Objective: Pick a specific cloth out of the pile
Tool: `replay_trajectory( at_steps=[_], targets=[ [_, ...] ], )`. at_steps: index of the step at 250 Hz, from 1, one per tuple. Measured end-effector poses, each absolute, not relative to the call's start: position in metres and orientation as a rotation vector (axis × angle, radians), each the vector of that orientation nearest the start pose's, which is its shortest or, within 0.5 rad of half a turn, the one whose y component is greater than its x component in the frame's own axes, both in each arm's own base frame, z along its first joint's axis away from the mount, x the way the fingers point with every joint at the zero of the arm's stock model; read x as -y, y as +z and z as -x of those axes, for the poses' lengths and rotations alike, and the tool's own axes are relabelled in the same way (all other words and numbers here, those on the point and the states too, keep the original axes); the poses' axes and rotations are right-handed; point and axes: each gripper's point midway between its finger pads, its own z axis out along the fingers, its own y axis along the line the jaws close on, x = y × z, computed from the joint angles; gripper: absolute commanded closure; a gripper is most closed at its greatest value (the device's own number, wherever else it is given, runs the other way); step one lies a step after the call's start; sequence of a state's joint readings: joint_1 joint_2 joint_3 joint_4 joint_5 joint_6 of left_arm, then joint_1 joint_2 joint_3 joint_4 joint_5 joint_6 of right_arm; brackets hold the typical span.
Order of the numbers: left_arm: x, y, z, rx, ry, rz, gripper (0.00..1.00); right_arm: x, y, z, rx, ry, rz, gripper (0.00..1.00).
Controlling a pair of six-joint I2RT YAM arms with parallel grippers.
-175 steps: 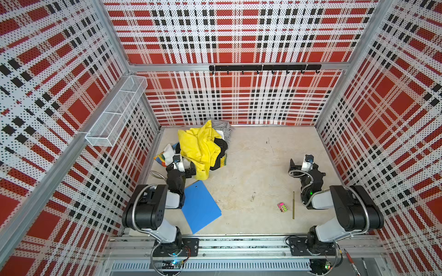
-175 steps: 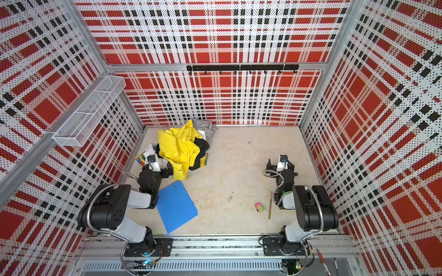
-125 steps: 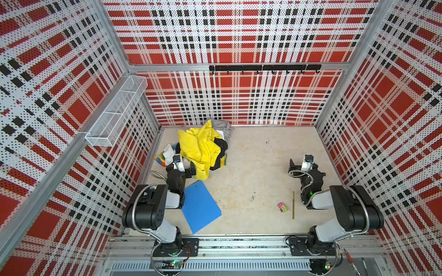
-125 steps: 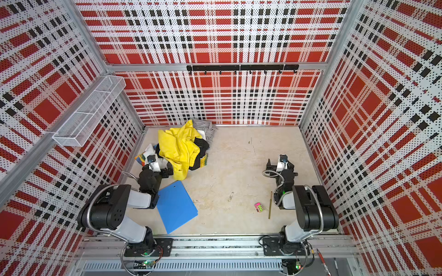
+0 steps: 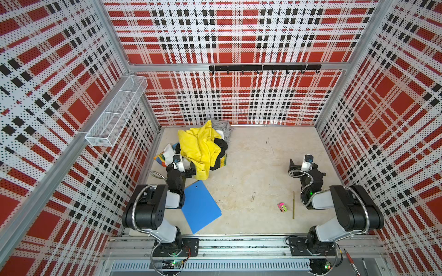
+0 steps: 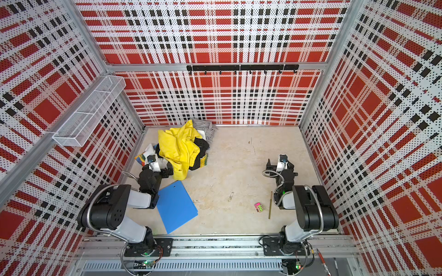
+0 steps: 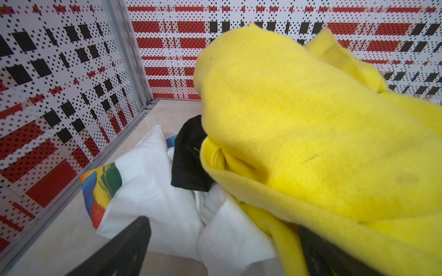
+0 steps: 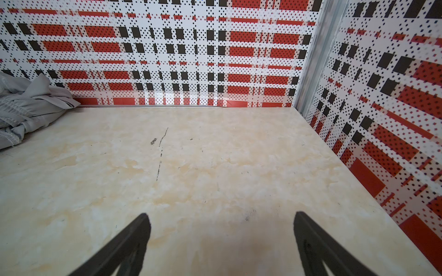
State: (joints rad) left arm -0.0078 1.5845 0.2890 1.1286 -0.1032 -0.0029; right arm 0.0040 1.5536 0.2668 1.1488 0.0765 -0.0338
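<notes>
The pile [image 5: 203,148] [image 6: 183,148] lies at the back left, with a plain yellow garment [image 7: 299,119] on top and white [image 7: 155,186] and black [image 7: 189,155] pieces under it. A corner of the rainbow-striped cloth [image 5: 160,159] [image 6: 141,159] [image 7: 100,184] peeks out on the pile's left side, beneath the white fabric. My left gripper [image 5: 181,167] [image 6: 159,167] [image 7: 222,229] is open at the pile's near edge. White fabric lies between its fingers, and the yellow garment drapes over one finger. My right gripper [image 5: 305,165] [image 6: 282,166] [image 8: 221,216] is open over bare tabletop, far from the pile.
A blue folder [image 5: 201,208] lies beside my left arm. A small pink-and-green toy [image 5: 282,207] and a thin stick [image 5: 293,202] lie near my right arm. A wire basket [image 5: 117,110] hangs on the left wall, a hook rail [image 5: 263,68] on the back wall.
</notes>
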Motion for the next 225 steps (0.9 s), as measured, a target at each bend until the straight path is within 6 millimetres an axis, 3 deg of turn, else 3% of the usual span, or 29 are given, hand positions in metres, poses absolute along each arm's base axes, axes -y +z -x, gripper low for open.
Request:
replay_trajectory(
  at_steps=[225],
  targets=[
    [-0.014, 0.1173, -0.3901, -1.736, 0.038, 0.066, 0.01, 0.0115, 0.1255, -0.3848, -1.708, -0.087, -0.025, 0.0]
  ],
)
